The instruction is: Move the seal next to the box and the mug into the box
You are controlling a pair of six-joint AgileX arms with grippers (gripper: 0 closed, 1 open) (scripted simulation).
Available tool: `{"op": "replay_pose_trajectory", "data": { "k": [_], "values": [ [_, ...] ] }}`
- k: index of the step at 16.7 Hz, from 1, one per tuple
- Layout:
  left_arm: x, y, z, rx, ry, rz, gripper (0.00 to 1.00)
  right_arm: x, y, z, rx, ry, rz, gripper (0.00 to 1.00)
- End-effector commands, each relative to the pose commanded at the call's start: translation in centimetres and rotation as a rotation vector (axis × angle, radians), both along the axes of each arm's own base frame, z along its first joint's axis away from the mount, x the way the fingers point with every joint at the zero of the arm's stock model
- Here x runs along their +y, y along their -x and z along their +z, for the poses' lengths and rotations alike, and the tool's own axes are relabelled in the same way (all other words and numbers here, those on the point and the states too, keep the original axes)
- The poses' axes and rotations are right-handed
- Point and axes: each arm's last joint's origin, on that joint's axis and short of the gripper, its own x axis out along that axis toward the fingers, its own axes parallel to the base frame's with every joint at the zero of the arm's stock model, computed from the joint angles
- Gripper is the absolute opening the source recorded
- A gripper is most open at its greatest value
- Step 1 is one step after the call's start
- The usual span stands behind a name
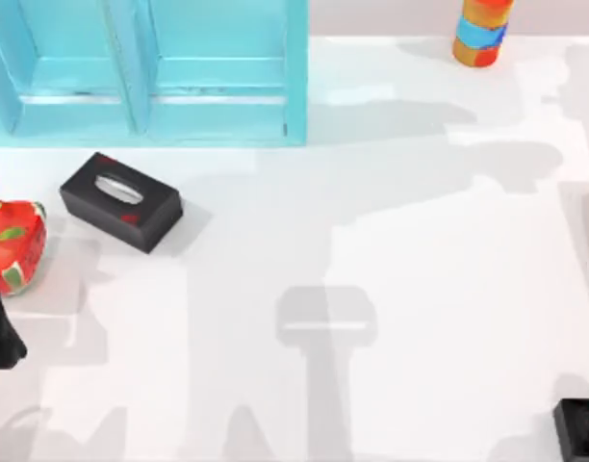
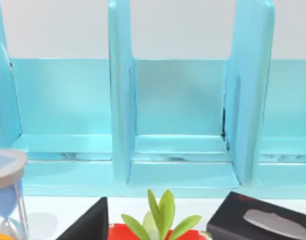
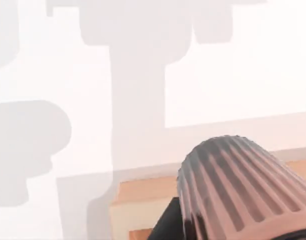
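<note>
The seal (image 1: 583, 423), a black square block with a red knob, stands at the table's front right corner, partly cut off by the edge of the top view. The box (image 1: 145, 72) is teal with open compartments and stands at the back left; the left wrist view faces its compartments (image 2: 180, 105). The mug is in the right wrist view. My left gripper (image 1: 1, 342) is a black shape at the table's left edge, just in front of a red strawberry-like object (image 1: 15, 245). It is far from the seal.
A flat black tissue box (image 1: 121, 202) lies in front of the teal box. An orange-and-blue striped cylinder (image 1: 482, 29) stands at the back right. An hourglass (image 2: 5, 190) is close to the left wrist. The ribbed grey-pink mug (image 3: 238, 190) sits over a tan block in the right wrist view.
</note>
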Motion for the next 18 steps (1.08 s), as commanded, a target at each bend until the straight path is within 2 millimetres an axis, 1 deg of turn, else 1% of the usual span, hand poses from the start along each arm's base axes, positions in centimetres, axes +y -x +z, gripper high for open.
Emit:
{"op": "replay_pose_trajectory", "data": {
  "k": [2, 4, 5, 7, 10, 13, 16, 18],
  "values": [
    [0.0, 0.0, 0.0, 0.0, 0.0, 0.0, 1.0, -3.3, 2.4, 1.5, -0.015, 0.027, -0.036, 0.0],
    [0.0, 0.0, 0.0, 0.0, 0.0, 0.0, 1.0, -6.1, 5.8, 2.2, -0.003, 0.048, -0.062, 0.0],
    [0.0, 0.0, 0.0, 0.0, 0.0, 0.0, 1.0, -7.3, 7.8, 2.1, 0.015, 0.054, -0.071, 0.0],
    [0.0, 0.0, 0.0, 0.0, 0.0, 0.0, 1.0, -8.7, 12.1, 1.1, 0.066, 0.055, -0.074, 0.0],
    [0.0, 0.0, 0.0, 0.0, 0.0, 0.0, 1.0, -9.3, 18.1, -1.5, 0.147, 0.033, -0.044, 0.0],
    [0.0, 0.0, 0.0, 0.0, 0.0, 0.0, 1.0, -8.7, 22.8, -4.0, 0.196, 0.003, 0.017, 0.0],
    [0.0, 0.0, 0.0, 0.0, 0.0, 0.0, 1.0, -7.7, 26.0, -5.4, 0.204, -0.014, 0.081, 0.0],
    [0.0, 0.0, 0.0, 0.0, 0.0, 0.0, 1.0, -7.3, 27.2, -5.7, 0.198, -0.017, 0.109, 0.0]
  ]
}}
